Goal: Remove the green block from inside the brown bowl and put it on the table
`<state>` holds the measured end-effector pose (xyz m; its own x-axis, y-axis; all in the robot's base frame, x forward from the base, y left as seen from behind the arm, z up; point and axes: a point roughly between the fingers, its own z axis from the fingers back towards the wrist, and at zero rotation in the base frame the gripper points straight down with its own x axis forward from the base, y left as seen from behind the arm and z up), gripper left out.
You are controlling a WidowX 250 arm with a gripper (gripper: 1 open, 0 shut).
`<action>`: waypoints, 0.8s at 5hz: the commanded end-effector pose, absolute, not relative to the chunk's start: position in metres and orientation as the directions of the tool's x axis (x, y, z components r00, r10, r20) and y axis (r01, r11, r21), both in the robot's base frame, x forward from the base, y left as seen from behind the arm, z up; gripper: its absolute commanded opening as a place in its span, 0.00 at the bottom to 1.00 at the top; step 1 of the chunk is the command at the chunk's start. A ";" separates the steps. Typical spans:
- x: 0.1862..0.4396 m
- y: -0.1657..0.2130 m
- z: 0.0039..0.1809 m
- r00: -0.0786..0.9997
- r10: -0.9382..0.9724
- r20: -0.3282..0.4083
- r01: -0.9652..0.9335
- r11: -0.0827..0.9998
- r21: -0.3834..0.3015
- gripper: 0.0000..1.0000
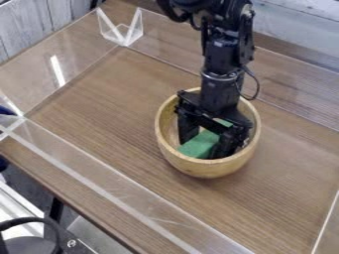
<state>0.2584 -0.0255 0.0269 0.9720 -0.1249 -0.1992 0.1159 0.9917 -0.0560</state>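
— Where does the green block (201, 145) lie?
— Flat green, partly hidden, it slants inside the brown bowl (176, 156), long axis unclear, beneath a spread-open black hand (213, 128).

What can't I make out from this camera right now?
- Far end of the green block: covered by the black gripper in the camera view.
- Whether either fingertip touches the block: dark fingers overlap it and blur together.
- Floor of the brown bowl under the gripper: hidden by the fingers and block.
- Upper arm: cut off by the top edge.
- Black round object at lower left: cut off by the left edge.
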 end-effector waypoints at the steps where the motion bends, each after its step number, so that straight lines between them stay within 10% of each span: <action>1: 0.271 -0.026 0.027 0.982 -0.124 -0.143 0.121 0.992 -0.033 1.00; 4: 0.288 -0.013 0.027 0.980 -0.139 -0.141 0.134 0.990 -0.044 1.00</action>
<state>0.2778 -0.0162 0.0251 0.9742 -0.1243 -0.1884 0.1172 0.9919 -0.0481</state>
